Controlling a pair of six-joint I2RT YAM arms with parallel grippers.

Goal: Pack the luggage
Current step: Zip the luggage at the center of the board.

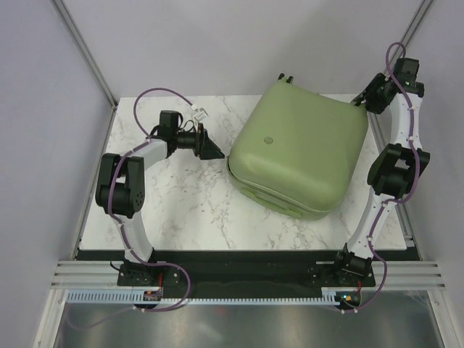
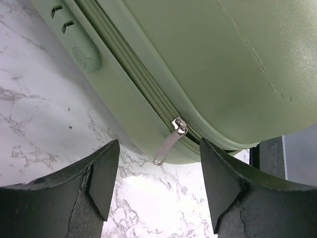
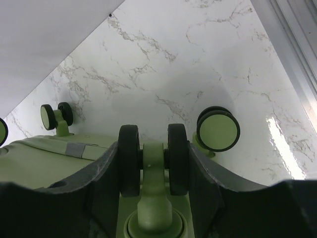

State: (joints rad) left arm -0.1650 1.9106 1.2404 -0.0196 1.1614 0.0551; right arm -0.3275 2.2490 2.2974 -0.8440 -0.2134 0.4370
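The luggage (image 1: 301, 141), a pale sage-green hard-shell suitcase, lies flat and closed on the marble table, round logo (image 1: 268, 140) facing up. My left gripper (image 1: 215, 150) is at its left side, open and empty. In the left wrist view its fingers (image 2: 106, 173) frame the metal zipper pull (image 2: 167, 145), which hangs from the zipper just beyond the tips without touching them. My right gripper (image 1: 361, 99) is at the suitcase's far right corner. In the right wrist view it (image 3: 153, 144) is shut on a twin black-and-green caster wheel (image 3: 130, 161), a finger pressed against each outer side.
Three more caster wheels (image 3: 218, 130) (image 3: 55, 116) stick out of the suitcase's end near the back wall. A small clear connector sits on the arm's cables behind the left wrist. The table's right edge rail (image 3: 292, 54) runs close to the right gripper.
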